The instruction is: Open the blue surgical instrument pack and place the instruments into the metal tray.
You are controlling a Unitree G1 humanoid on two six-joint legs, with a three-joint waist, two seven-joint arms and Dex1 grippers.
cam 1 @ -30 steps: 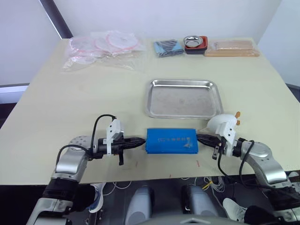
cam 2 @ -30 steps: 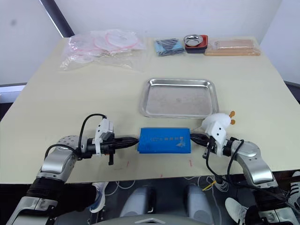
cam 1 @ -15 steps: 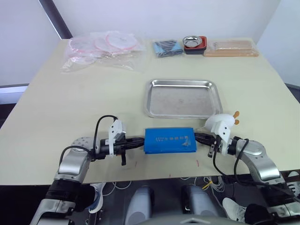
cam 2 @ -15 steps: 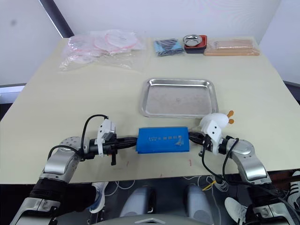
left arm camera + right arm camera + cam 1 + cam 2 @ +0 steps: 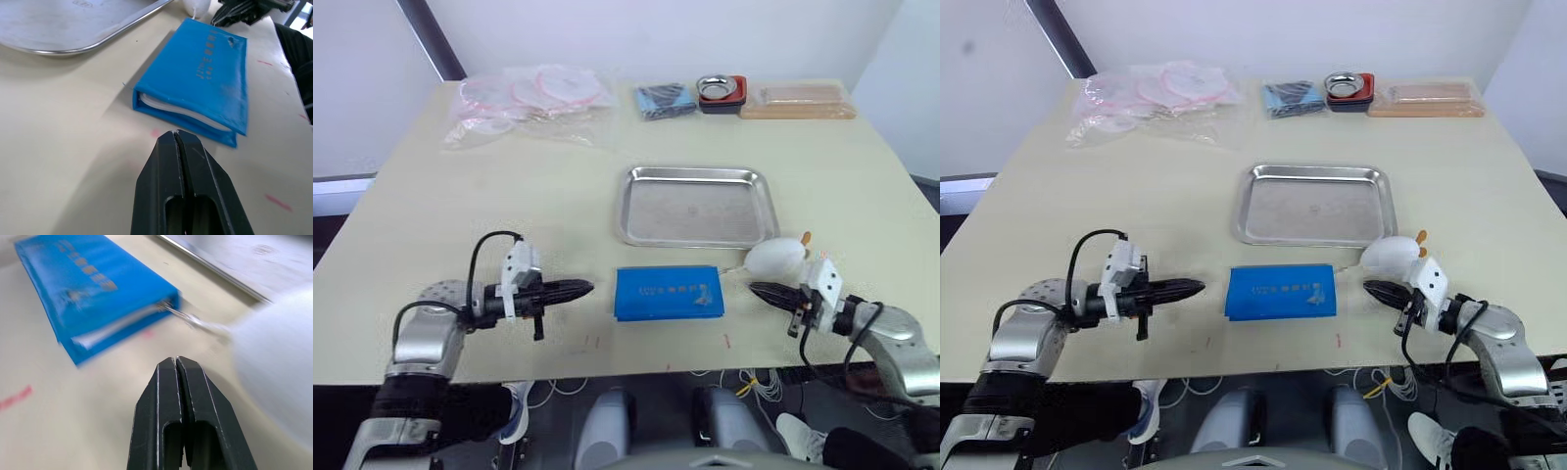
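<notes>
The blue surgical instrument pack (image 5: 668, 293) lies flat and closed on the table, just in front of the metal tray (image 5: 697, 206), which holds nothing. Its pale lining shows at the edge (image 5: 176, 110). My left gripper (image 5: 589, 288) is shut, a short way left of the pack and apart from it. My right gripper (image 5: 754, 289) is shut too, a short way right of the pack, beside a white rounded object (image 5: 773, 258). A thin metal piece (image 5: 188, 318) sticks out of the pack's right end. The instruments are hidden inside the pack.
At the table's far edge lie clear plastic bags (image 5: 530, 103), a dark-blue folded bundle (image 5: 664, 100), a small steel bowl on a red-black base (image 5: 721, 91) and a pale flat package (image 5: 796, 99). Red marks (image 5: 592, 342) dot the table near its front edge.
Both grippers have pulled back outward from the ends of the pack, the left one to the left and the right one to the right. The pack stays in place.
</notes>
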